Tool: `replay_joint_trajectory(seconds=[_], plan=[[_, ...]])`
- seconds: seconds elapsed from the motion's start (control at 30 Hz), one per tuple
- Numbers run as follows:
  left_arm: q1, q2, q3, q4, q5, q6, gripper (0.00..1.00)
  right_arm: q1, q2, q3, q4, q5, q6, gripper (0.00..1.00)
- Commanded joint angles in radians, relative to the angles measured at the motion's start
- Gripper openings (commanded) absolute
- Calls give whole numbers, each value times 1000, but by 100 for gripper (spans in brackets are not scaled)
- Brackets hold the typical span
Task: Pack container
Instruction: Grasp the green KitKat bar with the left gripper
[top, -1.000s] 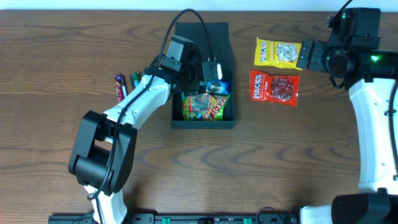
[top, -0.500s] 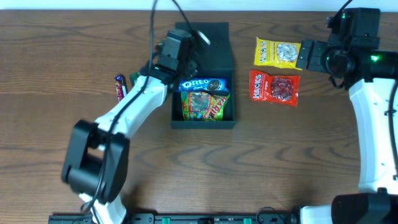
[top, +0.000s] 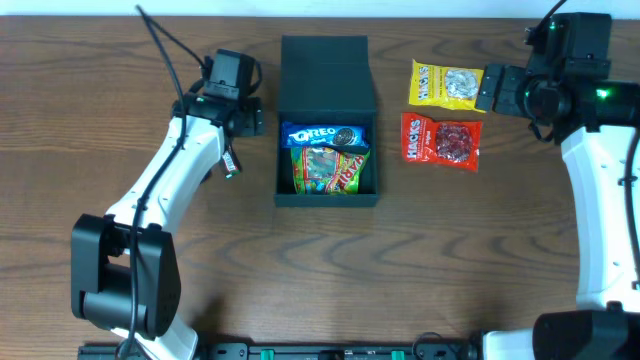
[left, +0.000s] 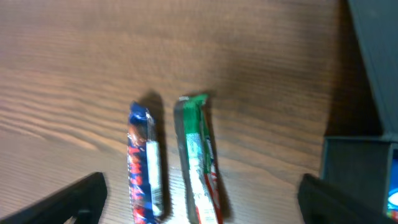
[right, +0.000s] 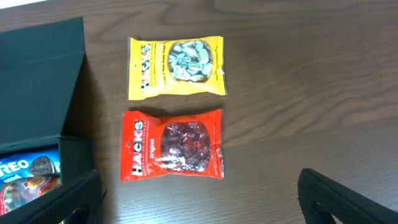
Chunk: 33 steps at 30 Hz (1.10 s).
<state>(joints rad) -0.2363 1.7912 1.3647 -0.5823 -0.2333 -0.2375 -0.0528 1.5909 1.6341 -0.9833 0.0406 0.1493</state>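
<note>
At table centre sits the container (top: 327, 65), a dark teal box with its flap lid thrown back toward the far edge. Inside, the blue Oreo packet (top: 322, 135) lies on the far side, with the green-and-red candy packet (top: 328, 168) touching it on the near side. The candy brand is unreadable.

Just left of the box, the left gripper (left: 200, 204) hangs over the wood, jaws spread wide, nothing between them. Only its dark fingertips (left: 78, 198) show, at the wrist view's bottom corners. Under it lie the blue bar (left: 144, 168) and the green bar (left: 199, 155), side by side and just apart. Both are cut off by the bottom edge and their labels are blurred. Overhead, the left arm covers nearly all of both bars.

Right of the box, the right gripper (right: 205, 200) hovers over the table, jaws wide and empty, tips only partly in frame. The yellow Hacks packet (right: 176, 67) and the red Hacks packet (right: 171, 145) lie flat beside the container, yellow farther, red nearer, with a narrow gap between. Overhead, the right fingers are too dark to tell from the wrist.
</note>
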Motion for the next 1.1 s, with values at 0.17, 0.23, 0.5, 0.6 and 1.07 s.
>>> replay_joint_trajectory(seconds=[0.17, 0.23, 0.5, 0.6, 1.07], plan=[[31, 115, -58, -19, 102, -240, 86, -7, 15, -11, -6, -23, 11, 99], [34, 135, -63, -16, 103, -260, 85, -7, 15, -11, -9, -23, 11, 99], [42, 201, -63, 3, 100, -268, 79, -7, 15, -11, -35, -23, 11, 99], [56, 231, -66, 8, 126, -267, 74, -7, 15, -11, -37, -23, 11, 99], [73, 234, -60, 5, 166, -249, 6, -8, 65, -11, -21, -22, 10, 99]])
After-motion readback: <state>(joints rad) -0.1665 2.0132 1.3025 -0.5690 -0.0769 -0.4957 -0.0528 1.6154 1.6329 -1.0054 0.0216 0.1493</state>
